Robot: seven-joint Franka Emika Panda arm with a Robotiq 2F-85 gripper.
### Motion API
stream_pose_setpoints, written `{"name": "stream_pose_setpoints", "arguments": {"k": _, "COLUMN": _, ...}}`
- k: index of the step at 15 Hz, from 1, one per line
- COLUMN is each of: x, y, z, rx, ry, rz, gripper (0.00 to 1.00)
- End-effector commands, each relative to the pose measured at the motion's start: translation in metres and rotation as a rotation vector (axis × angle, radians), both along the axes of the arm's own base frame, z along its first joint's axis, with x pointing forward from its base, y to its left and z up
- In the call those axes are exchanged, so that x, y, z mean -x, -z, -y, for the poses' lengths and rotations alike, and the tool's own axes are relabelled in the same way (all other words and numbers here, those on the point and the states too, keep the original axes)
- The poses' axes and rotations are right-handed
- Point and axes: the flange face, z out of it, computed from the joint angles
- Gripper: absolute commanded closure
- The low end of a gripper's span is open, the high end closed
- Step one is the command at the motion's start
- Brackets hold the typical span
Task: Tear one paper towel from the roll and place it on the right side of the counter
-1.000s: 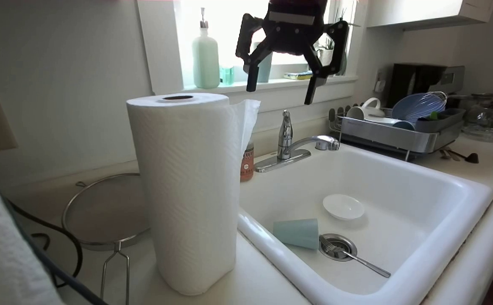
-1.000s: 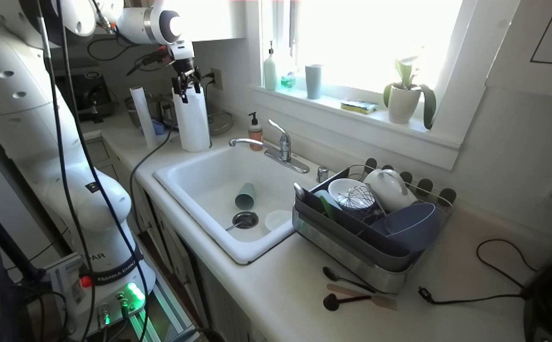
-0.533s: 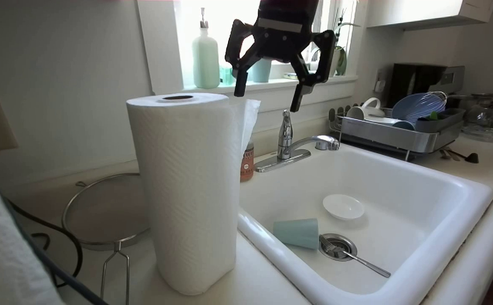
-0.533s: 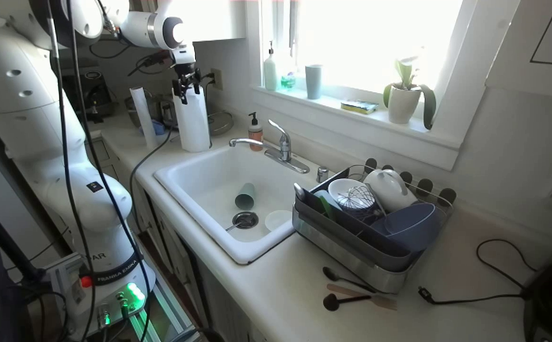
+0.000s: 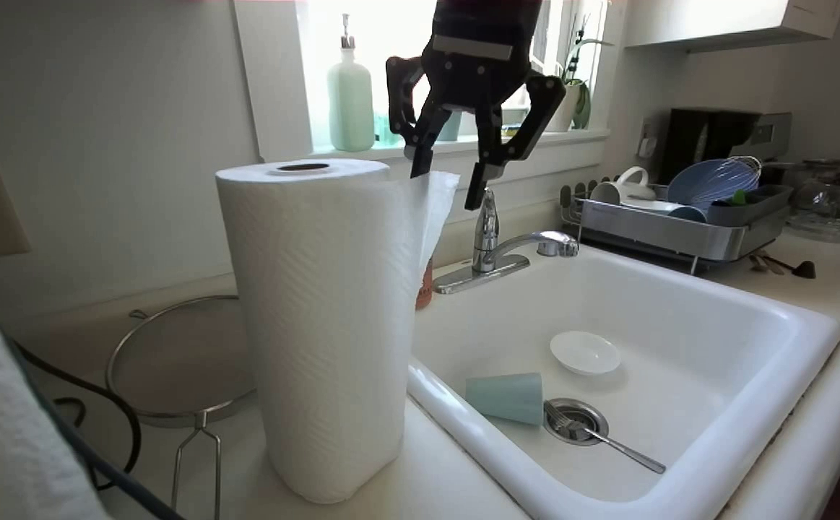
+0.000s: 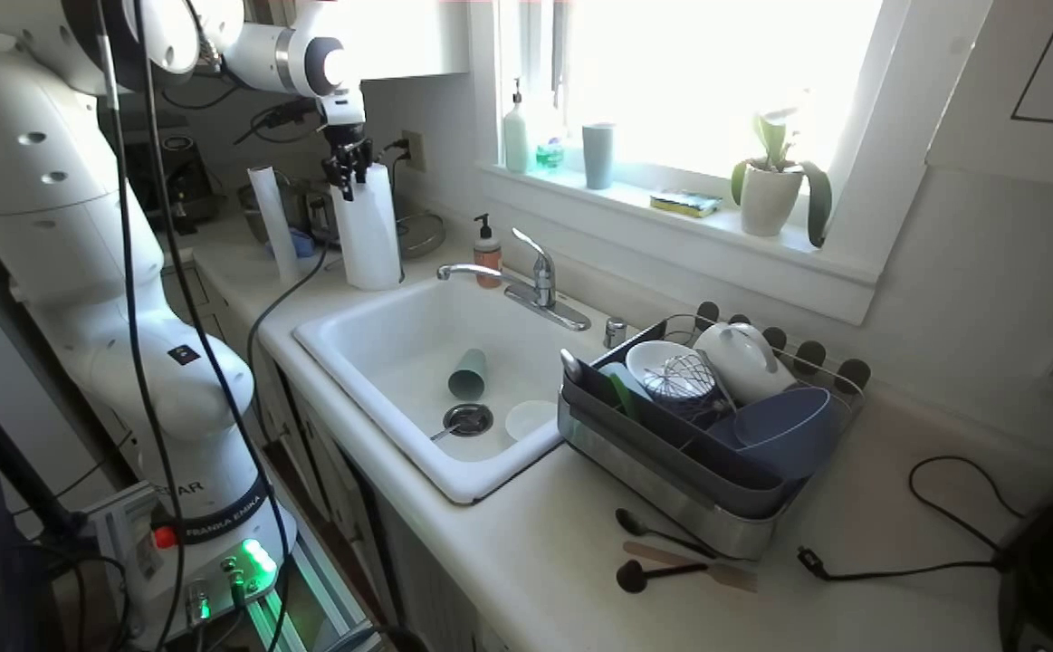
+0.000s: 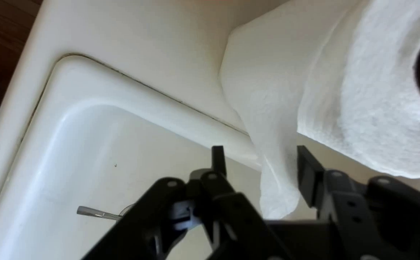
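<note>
Arm (image 6: 100,208) reaches over counter (image 6: 526,543), gripper (image 5: 447,191) pointing down just beside roll (image 5: 318,325). Wrist view: fingers (image 7: 309,177) partly spread, paper towel (image 7: 280,195) loose between, ungripped; fork (image 7: 98,213) shows handle only, its tines (image 5: 558,416) visible in an exterior view.

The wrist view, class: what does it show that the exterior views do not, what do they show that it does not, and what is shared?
Only the wrist view: a tiny dark speck in the sink.

Only the exterior views: the dish rack, the window and the potted plant, all present in both.

Shared by the wrist view and an exterior view: sink, roll, paper towel's loose end, counter, fork handle, and the jaws, which stand open.
</note>
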Motion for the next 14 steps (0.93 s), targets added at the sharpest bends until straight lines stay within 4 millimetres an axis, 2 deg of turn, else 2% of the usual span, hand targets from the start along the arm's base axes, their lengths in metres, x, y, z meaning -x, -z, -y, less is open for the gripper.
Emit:
{"name": "stream_pose_setpoints", "arguments": {"k": 1, "x": 0.006, "y": -0.002, "z": -0.004, "rx": -0.040, "ry": -0.011, "rz": -0.003, "gripper": 0.79}}
{"name": "stream_pose_setpoints", "arguments": {"k": 4, "x": 0.007, "y": 0.002, "z": -0.006, "rx": -0.066, "ry": -0.028, "rz": 0.009, "gripper": 0.99}}
{"name": "stream_pose_setpoints", "arguments": {"k": 8, "x": 0.006, "y": 0.016, "z": -0.004, "rx": -0.102, "ry": -0.045, "rz": 0.012, "gripper": 1.00}}
{"name": "stream_pose_setpoints", "arguments": {"k": 14, "x": 0.006, "y": 0.059, "z": 0.016, "rx": -0.075, "ry": -0.036, "rz": -0.031, "gripper": 1.00}}
